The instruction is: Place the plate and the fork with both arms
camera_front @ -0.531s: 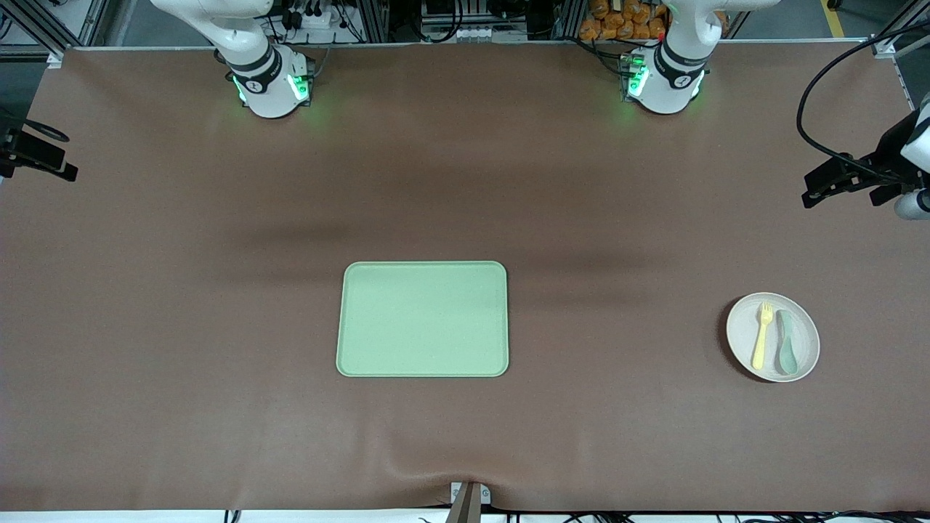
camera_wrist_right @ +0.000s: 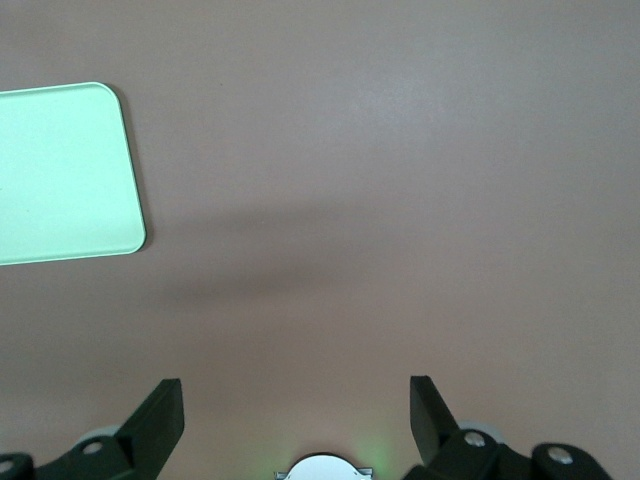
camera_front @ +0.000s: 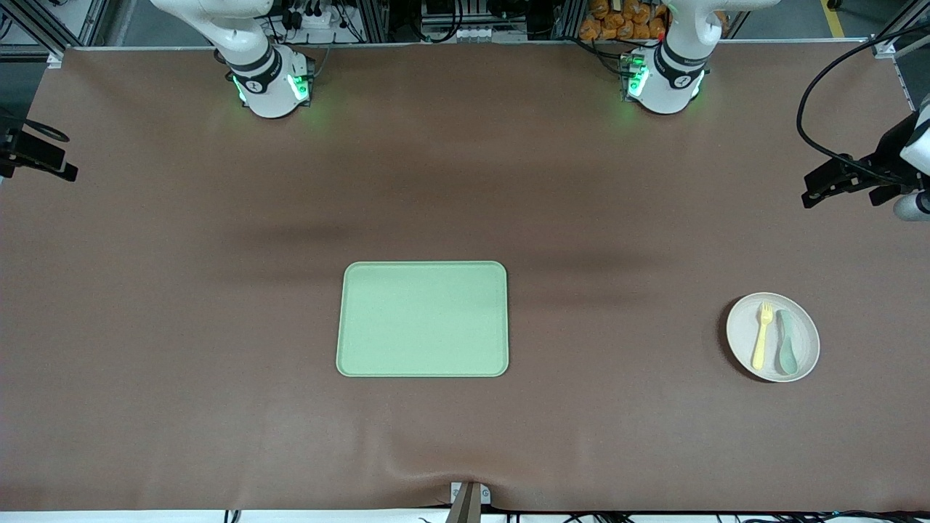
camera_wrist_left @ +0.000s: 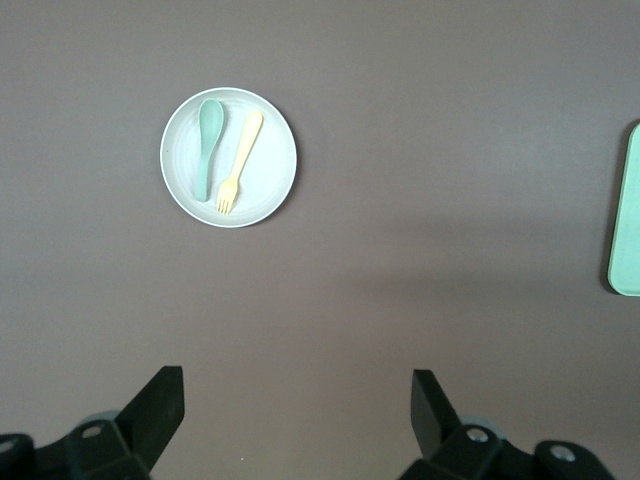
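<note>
The pale cream plate (camera_front: 740,328) lies on the table toward the left arm's end. The yellow fork (camera_front: 761,337) lies in it, beside a grey-green spoon (camera_front: 786,351). The left wrist view shows the plate (camera_wrist_left: 270,172), the fork (camera_wrist_left: 240,150) and the spoon (camera_wrist_left: 207,140) from high up. My left gripper (camera_wrist_left: 297,402) is open and empty, high over bare table and apart from the plate. My right gripper (camera_wrist_right: 297,402) is open and empty, high over the table near its own base. Both grippers show in the front view.
A rectangular light-green tray (camera_front: 423,319) lies mid-table; its edge shows in the left wrist view (camera_wrist_left: 628,215) and a corner in the right wrist view (camera_wrist_right: 60,170). My black grippers (camera_front: 850,178) (camera_front: 33,152) stick in at both ends of the table.
</note>
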Available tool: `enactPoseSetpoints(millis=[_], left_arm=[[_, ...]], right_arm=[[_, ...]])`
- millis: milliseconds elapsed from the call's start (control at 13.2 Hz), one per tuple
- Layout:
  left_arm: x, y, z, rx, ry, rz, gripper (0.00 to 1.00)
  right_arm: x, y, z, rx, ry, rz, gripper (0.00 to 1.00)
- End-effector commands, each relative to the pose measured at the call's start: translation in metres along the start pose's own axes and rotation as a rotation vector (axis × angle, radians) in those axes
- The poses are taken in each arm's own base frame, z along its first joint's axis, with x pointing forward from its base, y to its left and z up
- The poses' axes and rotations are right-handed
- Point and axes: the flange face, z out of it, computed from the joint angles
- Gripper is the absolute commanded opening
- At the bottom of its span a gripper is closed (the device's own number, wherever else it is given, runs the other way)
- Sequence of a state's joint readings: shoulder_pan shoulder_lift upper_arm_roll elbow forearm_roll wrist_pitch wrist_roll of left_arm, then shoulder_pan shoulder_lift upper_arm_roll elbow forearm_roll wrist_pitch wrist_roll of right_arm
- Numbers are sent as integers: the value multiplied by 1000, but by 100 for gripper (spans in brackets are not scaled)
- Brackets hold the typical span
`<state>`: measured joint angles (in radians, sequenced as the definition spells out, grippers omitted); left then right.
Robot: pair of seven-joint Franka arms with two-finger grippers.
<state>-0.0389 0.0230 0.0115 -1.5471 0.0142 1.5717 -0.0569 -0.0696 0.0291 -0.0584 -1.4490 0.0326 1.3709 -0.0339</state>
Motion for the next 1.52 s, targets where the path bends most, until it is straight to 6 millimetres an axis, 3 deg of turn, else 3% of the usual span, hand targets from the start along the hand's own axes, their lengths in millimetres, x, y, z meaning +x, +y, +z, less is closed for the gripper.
enactPoseSetpoints(millis=[0,152,531,759,1139,1215,1442], left_arm=[[-1,-6,1,-9,-19,-15,100],[0,-4,0,-9,-18,-12,100],[12,-9,20,-48,-48,-26,100],[20,-22,34,-65,-66,-54,100],[46,-82,77,-146,-93,-76,100],[53,-87,90,-148,-100,-81,100],[78,-130,134,-190,-103,-65,100]], right_arm=[[-4,-2,-3,-13,5,2,100],[-5,-2,-2,-13,4,2,100],[-5,-2,-2,-13,4,2,100],[-5,-2,-2,-13,4,2,100],[-5,-2,-2,-13,4,2,100],[-5,-2,-2,-13,4,2,100],[-5,-2,-2,-13,4,2,100]])
